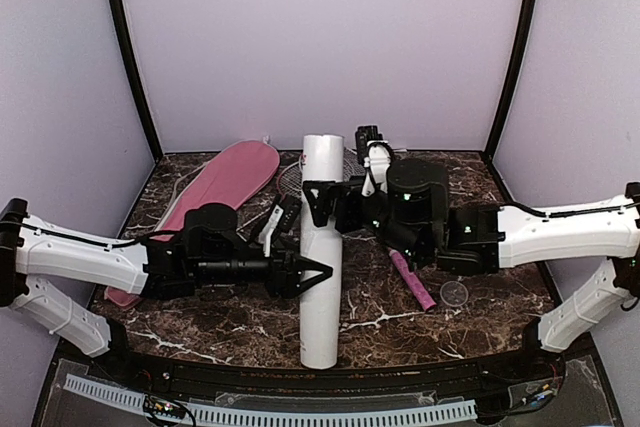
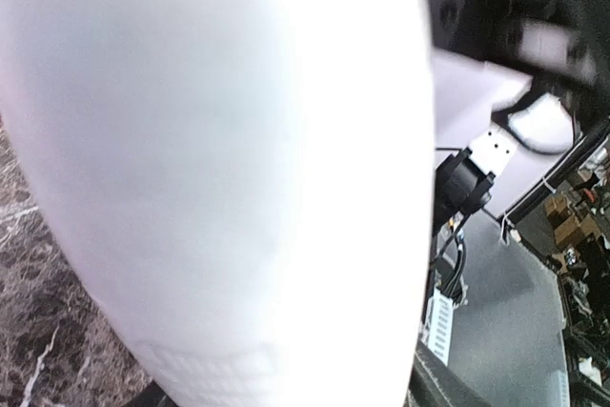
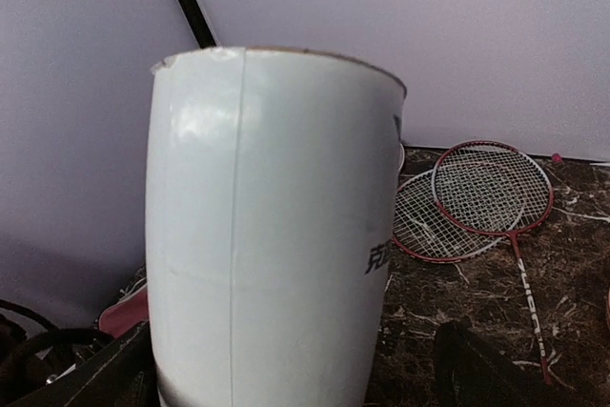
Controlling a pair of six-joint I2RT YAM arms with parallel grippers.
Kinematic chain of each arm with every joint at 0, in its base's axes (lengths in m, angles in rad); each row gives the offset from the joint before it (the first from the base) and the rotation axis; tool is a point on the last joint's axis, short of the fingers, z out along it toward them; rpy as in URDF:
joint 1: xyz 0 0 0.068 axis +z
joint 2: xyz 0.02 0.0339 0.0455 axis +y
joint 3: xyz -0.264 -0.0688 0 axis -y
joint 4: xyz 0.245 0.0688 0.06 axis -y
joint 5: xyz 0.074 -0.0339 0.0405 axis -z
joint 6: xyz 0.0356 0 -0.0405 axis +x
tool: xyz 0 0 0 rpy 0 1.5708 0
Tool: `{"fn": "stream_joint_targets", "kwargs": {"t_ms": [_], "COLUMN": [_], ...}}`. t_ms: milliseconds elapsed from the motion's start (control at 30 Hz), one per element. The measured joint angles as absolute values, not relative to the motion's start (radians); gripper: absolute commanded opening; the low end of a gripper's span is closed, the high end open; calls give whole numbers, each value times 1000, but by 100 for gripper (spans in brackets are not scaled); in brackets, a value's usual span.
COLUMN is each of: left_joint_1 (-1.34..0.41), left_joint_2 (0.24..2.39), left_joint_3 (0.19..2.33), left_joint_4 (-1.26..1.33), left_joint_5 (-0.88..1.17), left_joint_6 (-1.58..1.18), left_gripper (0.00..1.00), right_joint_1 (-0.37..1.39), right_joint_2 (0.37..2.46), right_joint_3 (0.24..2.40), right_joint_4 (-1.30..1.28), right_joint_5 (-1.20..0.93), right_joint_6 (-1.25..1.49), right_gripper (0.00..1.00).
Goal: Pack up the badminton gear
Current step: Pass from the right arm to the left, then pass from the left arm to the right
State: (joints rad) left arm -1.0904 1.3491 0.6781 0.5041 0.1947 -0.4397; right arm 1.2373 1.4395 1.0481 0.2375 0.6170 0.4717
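The white tube (image 1: 322, 247) is held upright off the table, its lower end over the front edge, open rim up. It fills the left wrist view (image 2: 219, 169) and shows dark print in the right wrist view (image 3: 267, 235). My left gripper (image 1: 312, 272) grips it low from the left; its fingertips show at the bottom of its own view. My right gripper (image 1: 318, 202) sits higher on the right, jaws open either side of the tube, with a gap at one finger (image 3: 477, 364). Two red-framed rackets (image 3: 491, 188) lie behind; a pink handle (image 1: 415, 282) shows. The pink bag (image 1: 225, 182) lies back left. No shuttlecocks show.
A small clear round cap (image 1: 455, 293) lies on the marble table (image 1: 380, 317) at the right, beside the pink handle. Purple walls with dark corner posts (image 1: 130, 57) close in the back and sides. The bag's edge shows in the right wrist view (image 3: 124, 312).
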Motion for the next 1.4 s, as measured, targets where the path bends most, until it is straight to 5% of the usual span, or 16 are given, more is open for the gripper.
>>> {"fn": "stream_joint_targets", "kwargs": {"t_ms": [700, 1400], "left_joint_1": [-1013, -1046], "left_joint_2": [1293, 1216], "left_joint_3": [918, 867], "left_joint_4": [-319, -414], "left_joint_5": [200, 86], "left_joint_6": [-30, 184], "left_gripper": [46, 46], "right_joint_1": [896, 806], "right_joint_2": [1189, 1100], "right_joint_3": [1096, 938], "right_joint_4": [-126, -229], "right_joint_5": [-62, -421], "right_joint_6": [499, 632], "right_gripper": [99, 66]}}
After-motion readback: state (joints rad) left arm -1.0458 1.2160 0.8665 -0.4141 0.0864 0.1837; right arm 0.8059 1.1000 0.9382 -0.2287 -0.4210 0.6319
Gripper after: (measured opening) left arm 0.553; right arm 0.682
